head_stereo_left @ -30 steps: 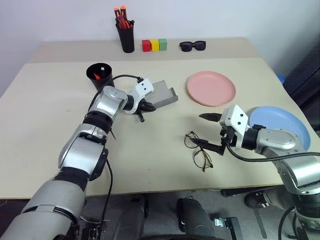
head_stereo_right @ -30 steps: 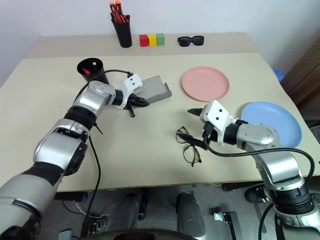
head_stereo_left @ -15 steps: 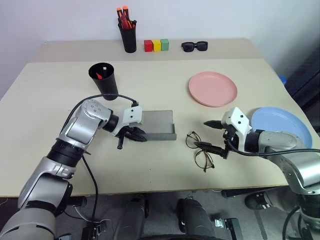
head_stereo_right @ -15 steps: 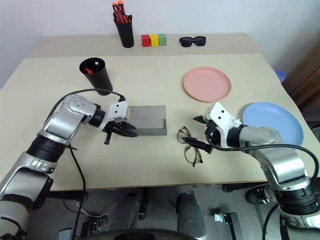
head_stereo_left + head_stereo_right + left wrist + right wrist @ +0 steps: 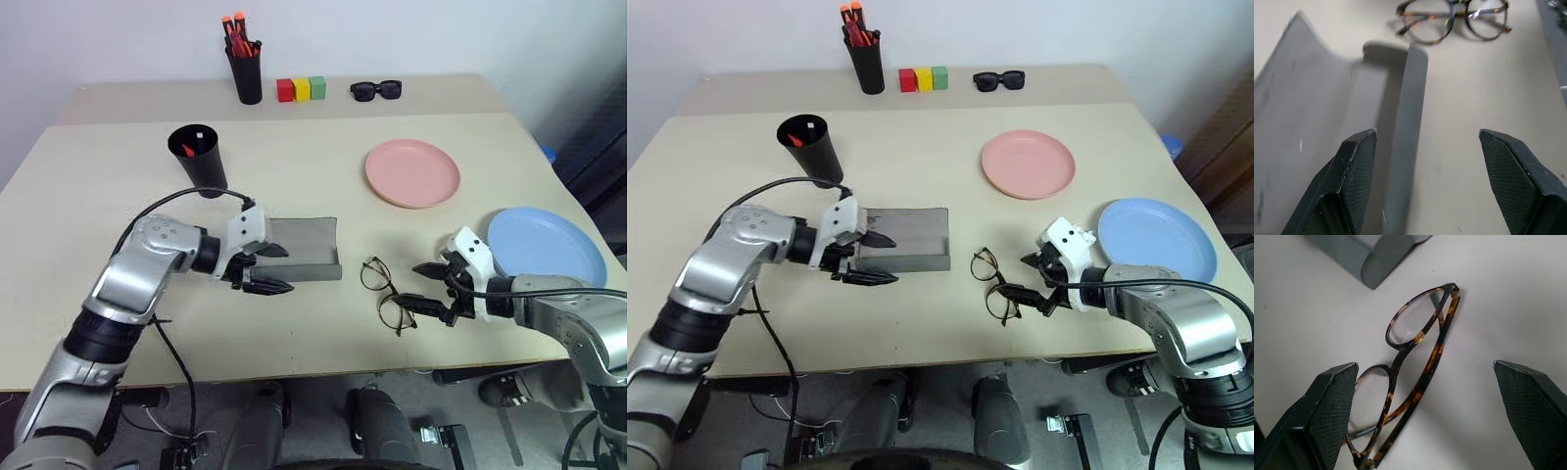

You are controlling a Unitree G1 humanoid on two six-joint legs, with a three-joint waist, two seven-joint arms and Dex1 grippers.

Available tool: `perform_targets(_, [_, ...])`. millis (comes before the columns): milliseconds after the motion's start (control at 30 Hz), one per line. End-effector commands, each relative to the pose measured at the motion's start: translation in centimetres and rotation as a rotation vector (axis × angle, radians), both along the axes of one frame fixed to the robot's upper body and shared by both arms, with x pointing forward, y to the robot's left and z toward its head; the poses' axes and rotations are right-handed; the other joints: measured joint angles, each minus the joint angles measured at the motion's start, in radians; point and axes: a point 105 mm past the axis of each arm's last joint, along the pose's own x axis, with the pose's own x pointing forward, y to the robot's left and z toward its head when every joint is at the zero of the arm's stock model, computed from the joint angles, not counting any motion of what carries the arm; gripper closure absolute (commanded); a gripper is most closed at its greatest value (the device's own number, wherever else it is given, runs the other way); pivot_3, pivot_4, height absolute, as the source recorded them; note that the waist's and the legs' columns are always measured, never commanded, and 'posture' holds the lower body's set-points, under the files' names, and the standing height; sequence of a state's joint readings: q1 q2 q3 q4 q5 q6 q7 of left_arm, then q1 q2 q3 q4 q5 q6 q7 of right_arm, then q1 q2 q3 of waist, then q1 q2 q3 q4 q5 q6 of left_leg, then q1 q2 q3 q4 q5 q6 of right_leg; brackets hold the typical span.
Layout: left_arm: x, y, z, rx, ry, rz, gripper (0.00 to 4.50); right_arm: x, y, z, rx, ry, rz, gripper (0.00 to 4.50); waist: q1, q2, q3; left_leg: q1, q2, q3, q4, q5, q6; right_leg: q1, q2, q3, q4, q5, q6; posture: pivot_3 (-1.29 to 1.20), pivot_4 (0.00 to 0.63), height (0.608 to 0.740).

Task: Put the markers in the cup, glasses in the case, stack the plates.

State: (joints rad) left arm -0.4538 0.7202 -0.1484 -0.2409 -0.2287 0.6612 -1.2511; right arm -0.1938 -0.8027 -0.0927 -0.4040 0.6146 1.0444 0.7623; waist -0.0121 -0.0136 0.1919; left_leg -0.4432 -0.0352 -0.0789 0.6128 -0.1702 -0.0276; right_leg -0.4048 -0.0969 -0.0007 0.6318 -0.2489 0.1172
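The grey case (image 5: 306, 250) lies open and flat mid-table. My left gripper (image 5: 285, 269) is open astride its near wall, one finger over the lining and one over the table, touching nothing; the left wrist view shows that wall (image 5: 1408, 122) between the fingers. The glasses (image 5: 384, 294) lie folded on the table right of the case. My right gripper (image 5: 412, 286) stands open just right of them, low over the table, and holds nothing. Two markers (image 5: 193, 147) stand in the black cup (image 5: 201, 166). The pink plate (image 5: 412, 173) and the blue plate (image 5: 545, 248) lie apart.
A black pen pot with orange-capped pens (image 5: 245, 69), coloured blocks (image 5: 301, 89) and black sunglasses (image 5: 376, 90) stand along the far edge. The table's near edge (image 5: 294, 364) runs close below both grippers.
My left gripper, shut on the case a second ago, drew it back toward me, set it flat and opened. The right gripper rolled and sank lower beside the glasses.
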Motion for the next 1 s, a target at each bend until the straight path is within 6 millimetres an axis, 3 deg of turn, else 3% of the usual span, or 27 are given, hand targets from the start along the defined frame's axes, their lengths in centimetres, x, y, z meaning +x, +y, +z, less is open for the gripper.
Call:
perform_targets(33, [-1.2,0.3,1.3,-0.038,-0.042,0.008,1.09,0.2,0.0,0.7,0.048,0.017,-0.021,0.0,0.002,0.0,0.0,0.0,0.0,0.0,0.0,0.0,0.0,0.0,0.0,0.0,0.0,0.0,0.0,0.0,0.15,0.74])
perform_targets(233, [-3.0,0.3,0.7,-0.074,-0.014,0.036,1.09,0.7,0.3,0.4,0.082,0.071,-0.036,0.0,0.004,0.0,0.0,0.0,0.0,0.0,0.0,0.0,0.0,0.001,-0.001,0.0,-0.002,-0.001,-0.001,0.0,0.15,0.74])
perform_targets(300, [-3.6,0.4,0.0,-0.069,-0.001,0.057,1.03,0.8,0.4,0.2,0.084,0.095,-0.045,0.52,0.002,0.001,0.0,0.0,0.0,0.0,0.0,0.0,0.0,0.0,-0.001,0.0,-0.002,-0.001,-0.002,0.0,0.15,0.74])
perform_targets(333, [-3.8,0.4,-0.3,-0.066,0.004,0.067,1.03,0.8,0.4,0.1,0.081,0.1,-0.044,0.85,0.002,0.001,0.0,0.0,0.0,0.001,0.0,0.0,0.0,0.0,-0.001,0.0,-0.002,-0.001,-0.002,0.0,0.15,0.74])
perform_targets(567, [-4.3,0.7,-1.1,-0.059,0.018,0.11,1.03,0.6,0.5,-0.4,0.065,0.124,-0.04,4.45,0.004,0.001,0.0,0.0,0.0,0.001,0.0,0.0,0.0,0.0,-0.001,0.0,-0.002,-0.002,-0.003,0.0,0.15,0.74])
perform_targets(833, [-4.3,1.4,-1.8,-0.059,0.035,0.161,1.03,0.6,1.3,0.8,0.058,0.063,0.005,4.45,0.002,0.0,0.0,0.0,0.0,0.001,0.0,0.0,0.0,0.0,-0.001,0.0,-0.002,-0.002,-0.003,0.0,0.15,0.74])
perform_targets(1000, [-3.3,2.9,-1.3,-0.127,-0.047,0.265,1.03,1.1,3.5,5.0,0.025,-0.136,0.12,4.45,-0.001,0.001,0.0,0.0,0.0,0.001,-0.001,0.0,0.0,-0.001,-0.001,0.001,-0.002,-0.002,-0.004,0.0,0.15,0.74])
